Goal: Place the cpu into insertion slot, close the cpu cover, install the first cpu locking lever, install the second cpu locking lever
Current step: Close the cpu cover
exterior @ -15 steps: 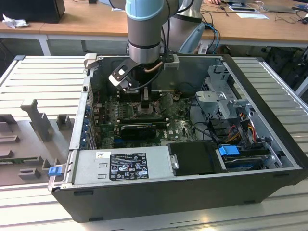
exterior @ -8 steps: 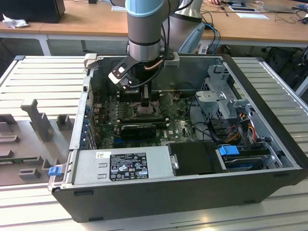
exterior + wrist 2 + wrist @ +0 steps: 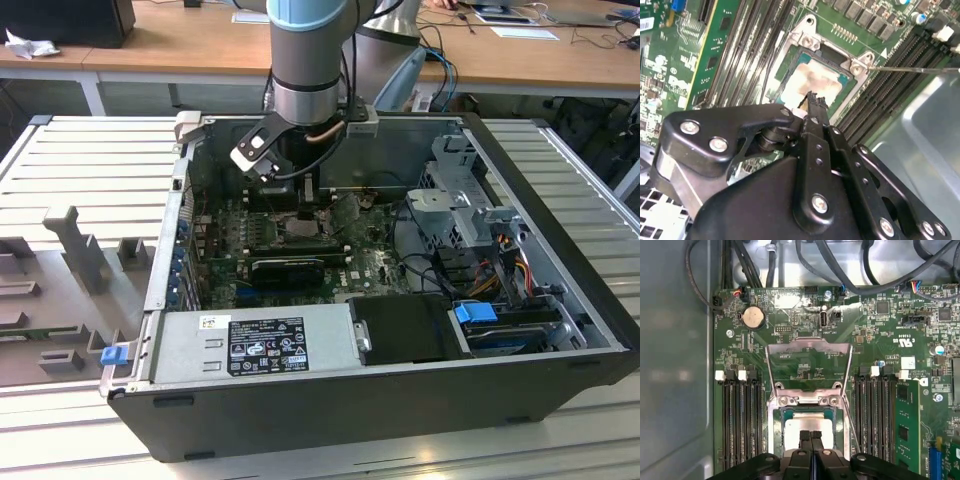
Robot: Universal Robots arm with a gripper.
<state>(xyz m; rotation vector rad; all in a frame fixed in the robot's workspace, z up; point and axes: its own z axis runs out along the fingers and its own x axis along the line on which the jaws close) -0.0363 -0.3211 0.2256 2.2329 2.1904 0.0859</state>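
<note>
Black gripper (image 3: 810, 436) closest, jaws pressed together, tips low over the cpu (image 3: 807, 421), contact unclear, cpu lying flat inside the insertion slot (image 3: 782, 424), cpu cover (image 3: 807, 344) tilted up open beyond it, green motherboard (image 3: 880, 332) all around

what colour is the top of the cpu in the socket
The cpu top is pale silvery-grey with a brownish smudge; clearest in the second wrist view.

The computer case (image 3: 350, 410) lies open on top, leaving the way down to the motherboard (image 3: 880, 345) free. At the insertion slot (image 3: 781, 427), the raised cpu cover (image 3: 807, 346) walls 1 side and memory slots (image 3: 740, 420) flank 2 others. A thin wire lever (image 3: 851, 422) slants beside it; loose black cables (image 3: 840, 282) cross beyond the cover.
</note>
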